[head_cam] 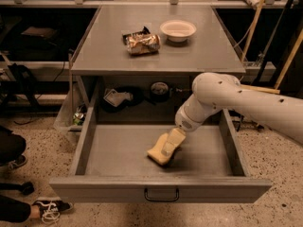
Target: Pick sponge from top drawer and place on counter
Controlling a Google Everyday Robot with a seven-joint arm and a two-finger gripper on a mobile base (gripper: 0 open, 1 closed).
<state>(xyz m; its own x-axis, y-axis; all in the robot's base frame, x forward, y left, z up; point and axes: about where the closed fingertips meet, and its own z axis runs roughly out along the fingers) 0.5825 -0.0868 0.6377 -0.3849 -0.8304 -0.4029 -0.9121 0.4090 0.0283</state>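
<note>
Wide shallow grey metal top drawer (86, 142) is pulled fully open, small dark handle (161, 195) centred on its front panel. Small pale yellow foam sponge (155, 154) is inside the drawer, right of centre and nearer the front panel than the back, lying tilted with one end higher. The gripper (170, 143) is down inside the drawer, just above the sponge's upper end and not yet touching it. Its tan colour blends into the foam, so can't tell whether the claw is apart or closed. The sponge's low end rests on the drawer floor. Thick white arm (246, 105) comes in from the right, crosses over the drawer's right wall and bends down to the gripper. Flat grey rectangular counter (199, 51) above carries a crinkled foil snack bag (142, 42) left of centre and a round white bowl (178, 30) just beside it to the right, set further back; the two are apart. Sponge is not on the counter. Open shelf behind the drawer holds a crumpled white item (116, 97) and a round dark object (159, 89). A black-and-white sneaker (49, 206) sits on the speckled floor (33, 145) at lower left.
</note>
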